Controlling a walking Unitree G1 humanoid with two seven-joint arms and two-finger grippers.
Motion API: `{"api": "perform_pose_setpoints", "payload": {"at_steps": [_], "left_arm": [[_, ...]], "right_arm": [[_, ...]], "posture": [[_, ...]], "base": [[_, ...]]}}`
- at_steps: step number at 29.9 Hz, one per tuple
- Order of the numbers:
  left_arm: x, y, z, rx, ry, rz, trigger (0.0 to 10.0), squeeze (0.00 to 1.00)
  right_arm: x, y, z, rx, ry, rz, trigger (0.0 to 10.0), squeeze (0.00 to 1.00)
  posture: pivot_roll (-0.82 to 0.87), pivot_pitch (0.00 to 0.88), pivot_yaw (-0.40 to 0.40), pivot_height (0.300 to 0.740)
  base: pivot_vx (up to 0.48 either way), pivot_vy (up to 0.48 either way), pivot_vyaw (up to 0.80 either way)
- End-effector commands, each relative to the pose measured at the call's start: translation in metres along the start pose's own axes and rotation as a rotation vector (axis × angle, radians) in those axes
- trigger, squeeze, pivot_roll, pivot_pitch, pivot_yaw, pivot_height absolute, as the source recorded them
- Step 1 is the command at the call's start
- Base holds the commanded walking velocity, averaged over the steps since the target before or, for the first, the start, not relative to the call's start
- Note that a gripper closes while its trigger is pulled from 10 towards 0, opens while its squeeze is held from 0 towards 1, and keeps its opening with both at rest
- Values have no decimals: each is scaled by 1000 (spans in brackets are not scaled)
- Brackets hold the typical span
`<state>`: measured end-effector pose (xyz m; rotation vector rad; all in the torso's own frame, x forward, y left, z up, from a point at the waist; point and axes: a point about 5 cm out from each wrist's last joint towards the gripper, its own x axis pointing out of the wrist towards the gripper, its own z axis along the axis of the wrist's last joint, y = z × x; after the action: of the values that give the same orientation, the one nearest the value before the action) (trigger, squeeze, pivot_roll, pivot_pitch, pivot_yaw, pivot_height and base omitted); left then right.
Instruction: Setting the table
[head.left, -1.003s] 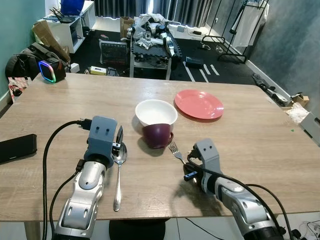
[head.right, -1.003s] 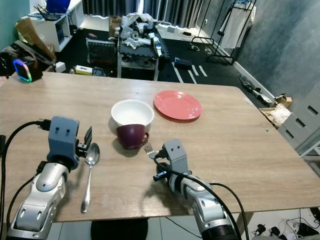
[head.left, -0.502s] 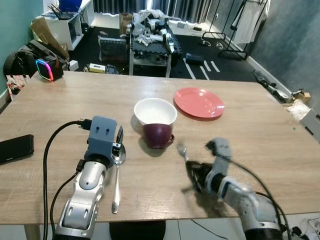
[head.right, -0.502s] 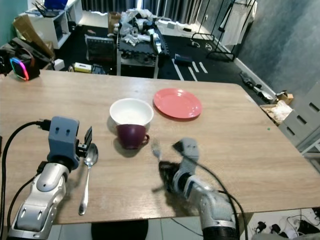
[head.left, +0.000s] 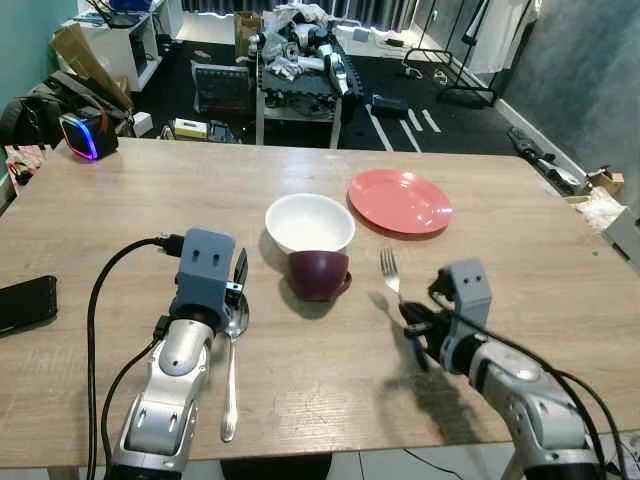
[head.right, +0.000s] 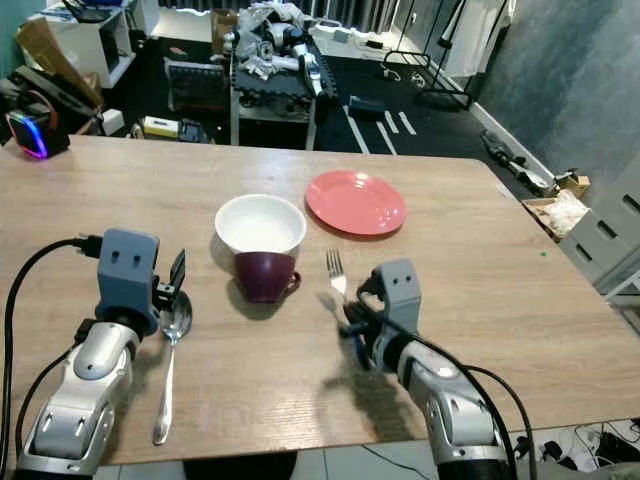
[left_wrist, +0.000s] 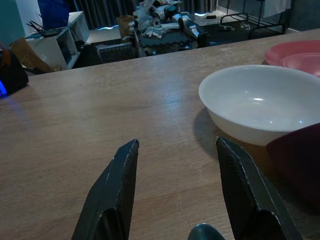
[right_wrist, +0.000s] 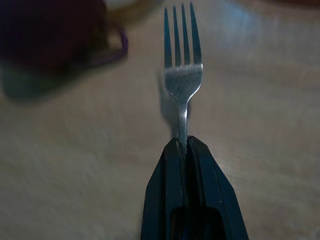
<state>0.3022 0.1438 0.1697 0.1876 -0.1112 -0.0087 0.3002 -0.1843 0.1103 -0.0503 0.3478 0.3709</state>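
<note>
A white bowl (head.left: 310, 221) stands mid-table, and a maroon cup (head.left: 318, 275) touches its near side. Farther right lies a red plate (head.left: 400, 202). My right gripper (head.left: 410, 315) is shut on the handle of a silver fork (head.left: 389, 268). The tines point away from me, and the fork is lifted just right of the cup. In the right wrist view the fork (right_wrist: 182, 75) sticks out of the closed fingertips (right_wrist: 175, 150). My left gripper (left_wrist: 177, 145) stands open over the bowl end of a spoon (head.left: 232, 370) lying on the table (head.left: 130, 220).
A black phone (head.left: 22, 303) lies at the table's left edge. A dark speaker with a glowing ring (head.left: 80, 135) sits at the far left corner. Bare wood stretches right of the plate and in front of me. Clutter covers the floor beyond the table.
My right gripper has raised the fork off the table and carried it right and away from me, with the tines now pointing forward. The left arm and spoon have stayed put.
</note>
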Motion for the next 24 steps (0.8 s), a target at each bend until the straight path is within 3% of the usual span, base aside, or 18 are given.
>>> {"api": "perform_pose_setpoints", "payload": {"at_steps": [1, 6, 7, 9, 10, 15, 16, 24], "left_arm": [[0, -2, -5, -2, 27, -7, 10000, 0], [-1, 0, -5, 2, 28, -7, 10000, 0], [-1, 0, -5, 3, 28, -7, 10000, 0], [-1, 1, -5, 3, 28, -7, 10000, 0], [-1, 1, -5, 4, 28, -6, 10000, 0], [-2, 1, -5, 4, 30, -7, 10000, 0], [-4, 1, -6, 4, 34, -9, 10000, 0], [-5, -1, -5, 6, 36, -21, 10000, 0]], "right_arm": [[-2, -4, -11, -43, 34, -14, 0, 0], [-3, -7, -25, -66, 75, -26, 157, 0], [-4, -7, -27, -61, 83, -21, 3412, 1000], [-4, -7, -29, -57, 88, -18, 3412, 1000], [-5, -7, -30, -51, 91, -13, 10000, 1000], [-7, -5, -30, -24, 77, 4, 10000, 1000], [-6, -6, -29, -1, 62, -2, 10000, 0], [11, 1, -38, 135, 48, -53, 10000, 0]], "posture": [[-11, 0, -29, 740], [-6, 0, -25, 740], [-5, 0, -25, 740], [-5, 0, -25, 740], [-4, 0, -23, 740], [-7, 0, -19, 740], [-7, 0, -16, 740], [2, 0, -3, 740]], "base": [[0, 0, 0], [0, 0, 0], [0, 0, 0], [0, 0, 0], [0, 0, 0], [0, 0, 0], [0, 0, 0], [0, 0, 0]]}}
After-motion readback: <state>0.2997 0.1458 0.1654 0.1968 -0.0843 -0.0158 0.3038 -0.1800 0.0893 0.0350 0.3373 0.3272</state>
